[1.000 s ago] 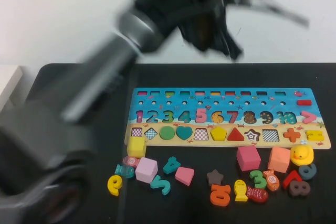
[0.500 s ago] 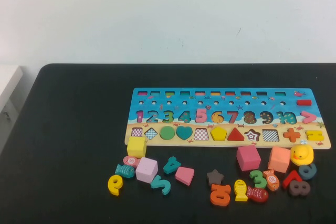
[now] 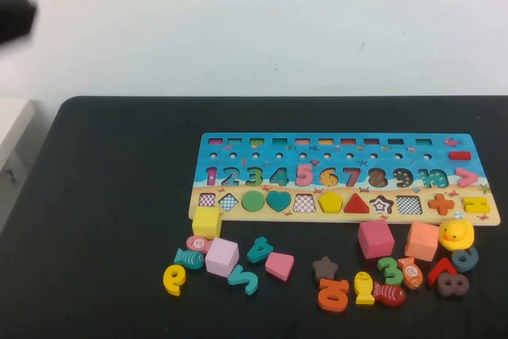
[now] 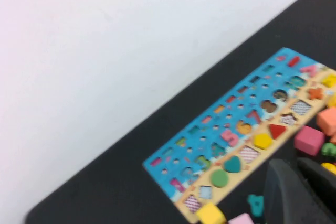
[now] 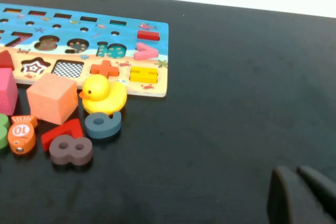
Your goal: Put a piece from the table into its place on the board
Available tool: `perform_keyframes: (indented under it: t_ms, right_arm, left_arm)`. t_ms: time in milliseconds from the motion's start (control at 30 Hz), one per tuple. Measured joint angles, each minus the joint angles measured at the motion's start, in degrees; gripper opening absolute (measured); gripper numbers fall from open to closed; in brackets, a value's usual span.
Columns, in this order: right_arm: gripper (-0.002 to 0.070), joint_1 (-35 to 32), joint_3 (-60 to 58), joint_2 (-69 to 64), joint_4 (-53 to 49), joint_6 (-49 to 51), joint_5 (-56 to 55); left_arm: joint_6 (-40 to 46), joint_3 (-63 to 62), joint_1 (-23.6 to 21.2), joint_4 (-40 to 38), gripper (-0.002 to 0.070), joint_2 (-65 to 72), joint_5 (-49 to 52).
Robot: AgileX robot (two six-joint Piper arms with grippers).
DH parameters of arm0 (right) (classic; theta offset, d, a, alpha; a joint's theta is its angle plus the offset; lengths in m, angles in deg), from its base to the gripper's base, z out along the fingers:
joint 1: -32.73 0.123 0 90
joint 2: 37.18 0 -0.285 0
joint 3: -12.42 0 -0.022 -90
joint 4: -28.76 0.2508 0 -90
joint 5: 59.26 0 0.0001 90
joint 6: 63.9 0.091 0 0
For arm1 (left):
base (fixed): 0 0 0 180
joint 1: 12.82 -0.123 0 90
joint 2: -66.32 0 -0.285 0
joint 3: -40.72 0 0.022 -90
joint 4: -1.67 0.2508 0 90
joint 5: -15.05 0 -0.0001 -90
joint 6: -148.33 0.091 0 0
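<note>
Fingers of the left gripper are pressed together with nothing between them, raised above the table on the near side of the board, looking down along its length. In the high view only a dark blur at the upper left corner shows of that arm. The right gripper hangs low over bare table to the right of the board, its fingers also drawn together and empty.

The board lies flat with its blue band on the far side and its sandy band on the near side. The yellow pentagon sits in the sandy band of the board, in the row of shapes, between a checkered cut-out on its left and a red triangle on its right. A green circle and a teal heart sit further left in that same row.

Loose pieces lie on the table just in front of the board: a yellow cube touching the board's near edge at its left end, a pink block, an orange block and a yellow duck toward its right end, and a brown star further out from the board's middle.
</note>
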Motion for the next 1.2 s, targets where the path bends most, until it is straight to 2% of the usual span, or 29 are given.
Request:
perform_keyframes:
  t_ms: [133, 333, 567, 667, 767, 1033, 1200]
  right_arm:
    - [0.0018, 0.0, 0.0, 0.0, 0.0, 0.0, 0.0]
    - [0.0018, 0.0, 0.0, 0.0, 0.0, 0.0, 0.0]
    - [0.0018, 0.0, 0.0, 0.0, 0.0, 0.0, 0.0]
    - [0.0018, 0.0, 0.0, 0.0, 0.0, 0.0, 0.0]
    - [0.0018, 0.0, 0.0, 0.0, 0.0, 0.0, 0.0]
    - [0.0019, 0.0, 0.0, 0.0, 0.0, 0.0, 0.0]
    - [0.0018, 0.0, 0.0, 0.0, 0.0, 0.0, 0.0]
  left_arm:
    - [0.13, 15.15, 0.0, -3.05, -0.0001, -6.85, -6.83]
    - [0.21, 31.14, 0.0, -4.36, -0.0001, -11.6, -8.04]
    - [-0.65, 43.99, 0.0, -4.14, -0.0001, -12.21, -8.16]
    - [-1.18, 48.01, -1.42, -5.28, -0.0001, -14.43, -10.48]
    - [-1.18, 52.9, -4.92, -6.36, -0.0001, -18.07, -17.38]
    - [-2.09, 68.53, -16.76, -8.82, -0.0001, -33.03, -45.19]
    - [-2.44, 78.3, -23.61, -12.48, -0.0001, -43.25, -51.76]
